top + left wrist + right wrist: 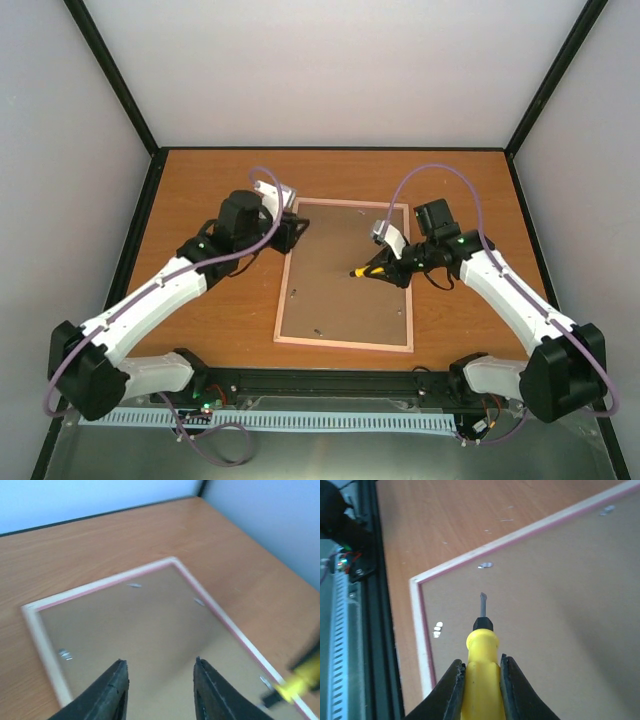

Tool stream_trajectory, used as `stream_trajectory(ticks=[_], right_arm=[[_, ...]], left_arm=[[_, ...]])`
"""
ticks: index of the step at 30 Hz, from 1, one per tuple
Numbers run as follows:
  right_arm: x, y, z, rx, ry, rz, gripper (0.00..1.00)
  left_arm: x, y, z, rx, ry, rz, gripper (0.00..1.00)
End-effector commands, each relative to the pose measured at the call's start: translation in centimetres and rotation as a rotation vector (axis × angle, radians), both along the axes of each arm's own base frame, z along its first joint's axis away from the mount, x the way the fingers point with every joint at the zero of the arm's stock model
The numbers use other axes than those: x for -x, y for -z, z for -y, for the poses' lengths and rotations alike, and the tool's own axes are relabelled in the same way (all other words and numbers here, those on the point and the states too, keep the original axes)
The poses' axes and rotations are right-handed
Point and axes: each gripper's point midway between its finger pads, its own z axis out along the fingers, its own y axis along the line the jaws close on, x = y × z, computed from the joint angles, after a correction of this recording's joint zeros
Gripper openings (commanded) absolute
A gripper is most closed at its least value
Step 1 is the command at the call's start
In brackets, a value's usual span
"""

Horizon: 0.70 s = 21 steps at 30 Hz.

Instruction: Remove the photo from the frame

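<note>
The frame (335, 300) lies face down in the middle of the table, brown backing board up, with a thin pink border. The photo is hidden beneath the board. My left gripper (298, 228) is open and empty over the frame's far left corner; in the left wrist view its fingers (159, 661) straddle bare board (140, 620). My right gripper (385, 268) is shut on a yellow-handled screwdriver (362, 272) over the frame's right side. In the right wrist view the gripper (482, 661) grips the handle (481, 640), the blade tip well above the board (560, 595).
Small metal tabs (485, 565) (437, 628) sit along the board's edges. A black rail (330, 380) runs along the table's near edge. Black posts and pale walls enclose the wooden table (220, 310).
</note>
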Motion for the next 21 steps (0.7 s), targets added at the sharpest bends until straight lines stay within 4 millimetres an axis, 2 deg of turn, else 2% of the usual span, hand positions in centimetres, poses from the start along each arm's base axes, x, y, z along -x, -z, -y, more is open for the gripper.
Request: stream_trajectory(ticks=[1,3,5,6,10,15,18,21], right_arm=[[2.0,-0.5,-1.3,-0.11,-0.144,-0.051,0.04],[2.1,-0.4,-1.4,-0.113,-0.154,-0.062,0.04],[2.0,-0.2,-1.4,-0.111,-0.153,-0.069,0.04],[2.0,-0.2,-1.5,-0.112,-0.156,-0.076,0.04],[3.1,-0.5,-1.8,-0.146,-0.214,-0.108,0.05],[4.4,-1.2,-2.4,-0.181,-0.279,-0.126,0.06],[4.5,-1.1,-2.4,-0.175,-0.283,-0.121,0.07],[4.6,-1.0,-2.4,-0.174,-0.284,-0.123,0.07]], left_arm=[[6.5,-1.0,4.8,-0.024,0.379,0.12,0.38],[8.0,-0.5,5.6,-0.043,0.419,0.107,0.45],[9.0,0.0,6.0,-0.054,0.429,0.089,0.57],[9.7,0.3,6.2,-0.056,0.447,0.084,0.58],[12.4,1.5,7.3,-0.078,0.543,0.089,0.55],[13.4,3.8,8.0,-0.142,0.6,0.07,0.45],[14.8,4.6,9.1,-0.146,0.676,0.071,0.45],[15.5,5.7,10.0,-0.177,0.709,0.063,0.46]])
